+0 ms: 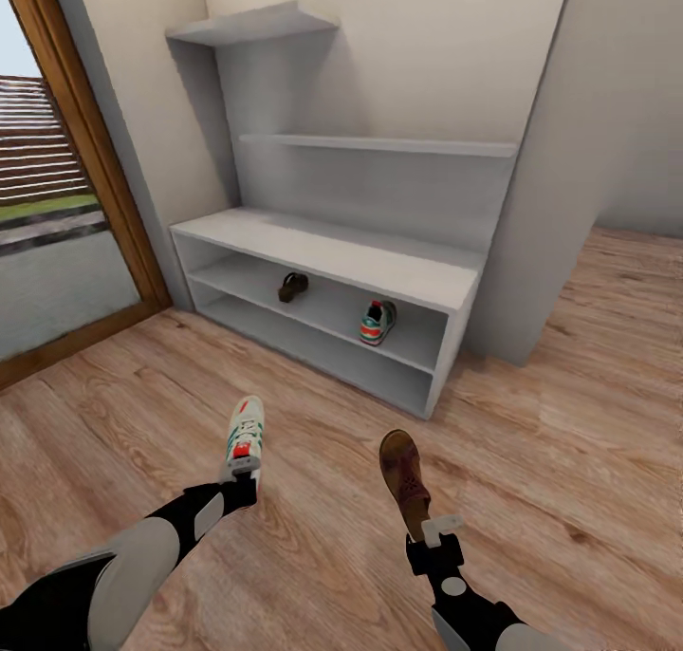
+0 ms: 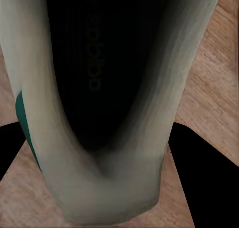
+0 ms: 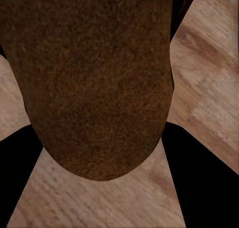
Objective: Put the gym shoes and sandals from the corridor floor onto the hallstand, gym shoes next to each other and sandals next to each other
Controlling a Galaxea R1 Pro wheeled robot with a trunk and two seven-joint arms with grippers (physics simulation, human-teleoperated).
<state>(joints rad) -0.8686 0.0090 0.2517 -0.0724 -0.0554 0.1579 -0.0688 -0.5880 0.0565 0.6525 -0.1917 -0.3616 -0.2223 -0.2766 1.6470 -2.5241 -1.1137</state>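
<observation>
Left gripper (image 1: 243, 485): jaws clamped on sneaker (image 1: 244, 435) heel. Right gripper (image 1: 438, 537): jaws clamped on sandal (image 1: 405, 480) heel. Mates wait on rack (image 1: 332, 257) shelf, likely for pairing.

The left gripper (image 1: 243, 482) holds a gym shoe (image 1: 245, 437) by its heel and the right gripper (image 1: 432, 535) holds a brown sandal (image 1: 404, 480), both above the corridor floor (image 1: 313, 499). On the hallstand (image 1: 332, 252), the upper open shelf carries a second sandal (image 1: 292, 287) and, well apart, a second gym shoe (image 1: 378, 322).
</observation>
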